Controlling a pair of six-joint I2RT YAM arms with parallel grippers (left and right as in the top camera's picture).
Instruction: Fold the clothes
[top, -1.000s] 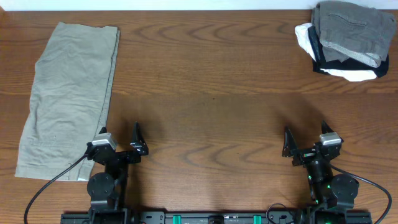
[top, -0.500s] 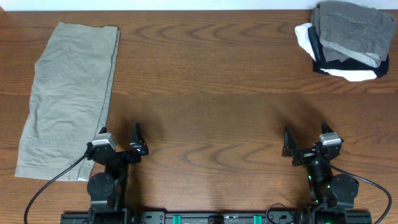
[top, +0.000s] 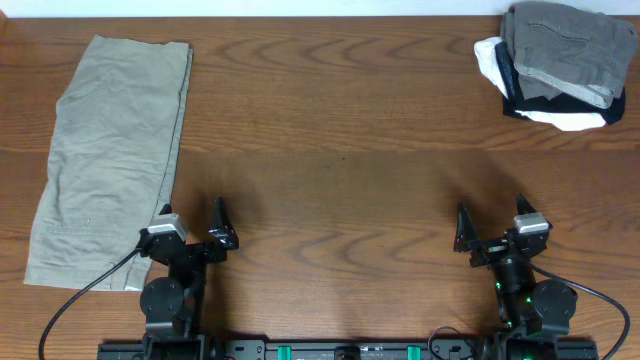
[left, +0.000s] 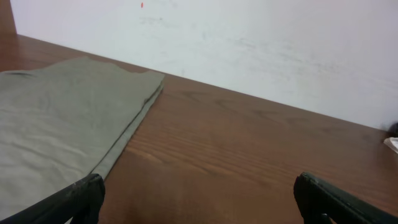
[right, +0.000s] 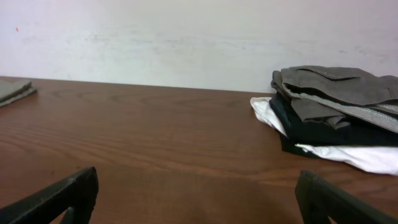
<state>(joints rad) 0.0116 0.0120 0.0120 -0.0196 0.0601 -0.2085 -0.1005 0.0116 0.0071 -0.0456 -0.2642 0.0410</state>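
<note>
Shorts (top: 110, 160), halved lengthwise, lie flat at the left of the desk (top: 340, 150) near the released left claw (top: 193, 215), with the released right claw (top: 490, 215) well apart; pinching only the top layer would likely spoil the fold.

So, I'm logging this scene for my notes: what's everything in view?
shorts: one, khaki-green, lying flat at the table's left side
grey garment: one, grey, folded, top of the far-right stack
black garment: one, black, under the grey
white garment: one, white, bottom of the stack
table: one, brown wood
wall: one, white, behind the table
cables: two, black, near edge, one by each arm
left arm: one, black, near edge by the shorts, jaws open
right arm: one, black, near edge on the right, jaws open
</note>
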